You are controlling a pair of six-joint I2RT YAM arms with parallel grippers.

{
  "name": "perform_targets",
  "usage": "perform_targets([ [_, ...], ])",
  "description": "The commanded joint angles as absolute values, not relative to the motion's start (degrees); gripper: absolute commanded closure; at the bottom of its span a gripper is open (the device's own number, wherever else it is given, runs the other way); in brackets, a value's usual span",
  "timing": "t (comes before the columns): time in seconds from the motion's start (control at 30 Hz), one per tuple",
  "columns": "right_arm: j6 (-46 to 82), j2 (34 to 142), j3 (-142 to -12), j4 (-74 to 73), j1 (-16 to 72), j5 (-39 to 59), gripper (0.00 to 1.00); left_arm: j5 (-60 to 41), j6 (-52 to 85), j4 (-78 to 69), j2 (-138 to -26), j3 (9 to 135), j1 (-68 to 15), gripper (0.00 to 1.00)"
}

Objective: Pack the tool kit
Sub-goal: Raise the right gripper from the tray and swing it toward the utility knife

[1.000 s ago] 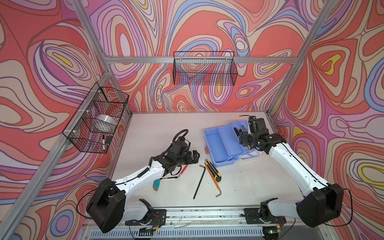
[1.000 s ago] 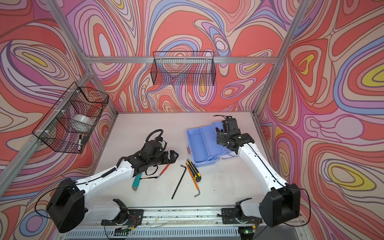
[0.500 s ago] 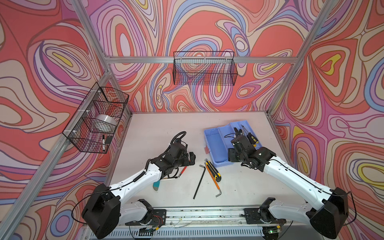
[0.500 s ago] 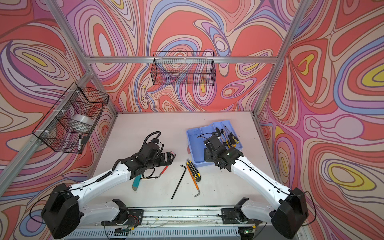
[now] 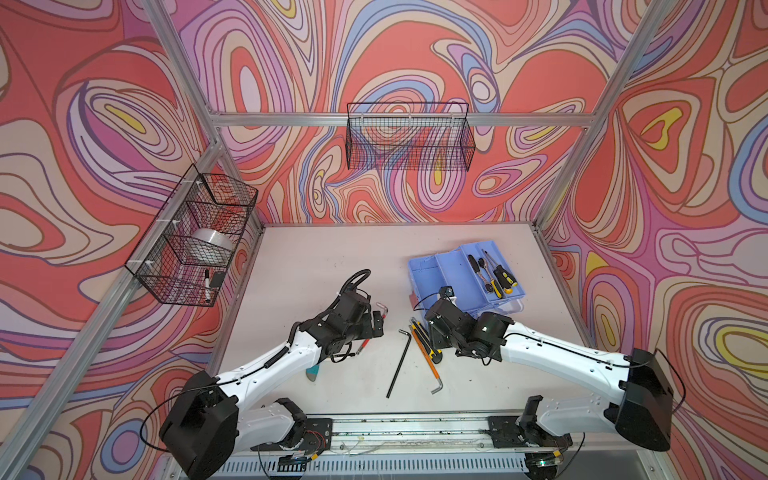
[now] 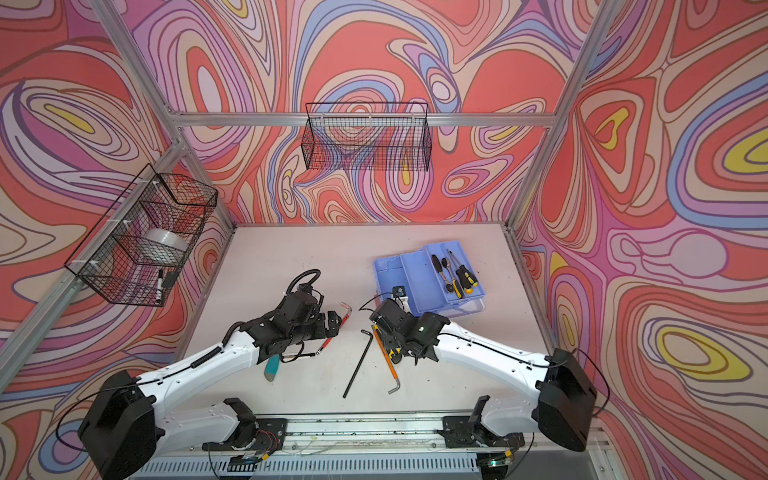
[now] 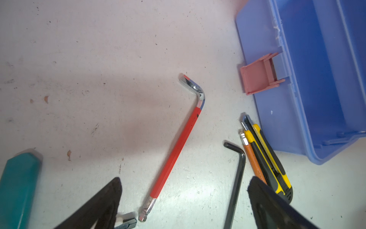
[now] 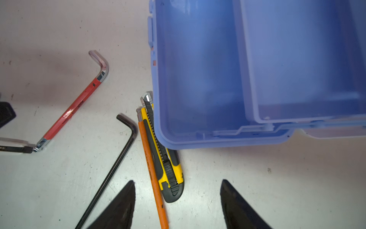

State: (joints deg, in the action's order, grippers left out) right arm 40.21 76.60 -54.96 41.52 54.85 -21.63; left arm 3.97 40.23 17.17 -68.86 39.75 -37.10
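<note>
Swirling red, pink and blue walls close in a pale tabletop [image 5: 324, 257], and a wire basket [image 5: 409, 141] hangs on the back wall. The toolbox [image 5: 436, 274] sits open on the right rear part of the table. Its raised tray [image 5: 490, 270] holds screwdrivers [image 5: 498, 278], and a pink latch [image 7: 257, 75] juts from the side facing my left arm.

My left arm runs from its base at the front rail forward and inward, with the wrist tipped down over the middle of the table. My left gripper [image 7: 184, 208] is spread wide and holds nothing. The lower end of the red hex key [image 7: 178, 150] lies on the table between its fingers. A teal handle [image 7: 17, 186] lies under the forearm.

My right arm reaches in from the front right, forearm low, with the wrist bent down just in front of the toolbox's near corner. My right gripper [image 8: 178, 206] has its jaws apart and clamps nothing. The utility knife [image 8: 168, 162] and the orange hex key [image 8: 152, 168] lie side by side, touching, and run into the gap between its fingers. The knife's far end is tucked against the toolbox corner. The black hex key [image 8: 114, 168] lies just beside them, slanting past one finger. In both top views my two grippers face each other, near but apart.
</note>
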Motion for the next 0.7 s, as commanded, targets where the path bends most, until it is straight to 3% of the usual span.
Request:
perform_targets([
  [0.0, 41.7, 79.0, -54.5, 40.1, 57.6, -22.2, 0.32, 5.5, 39.7, 20.5, -67.4, 38.6, -36.7, 0.00],
  [0.1, 41.8, 79.9, -53.3, 40.8, 58.7, -21.8, 0.37, 5.7, 39.8, 20.9, -66.7, 37.9, -36.8, 0.00],
  [0.33, 43.8, 78.9, -46.4, 36.7, 58.8, -19.9, 0.36, 5.7, 40.3, 20.3, -65.8, 36.9, -36.7, 0.00],
  [0.67, 44.4, 86.7, -46.3, 33.0, 58.5, -19.0, 0.35, 6.3, 40.7, 20.8, -64.9, 36.2, -36.7, 0.00],
])
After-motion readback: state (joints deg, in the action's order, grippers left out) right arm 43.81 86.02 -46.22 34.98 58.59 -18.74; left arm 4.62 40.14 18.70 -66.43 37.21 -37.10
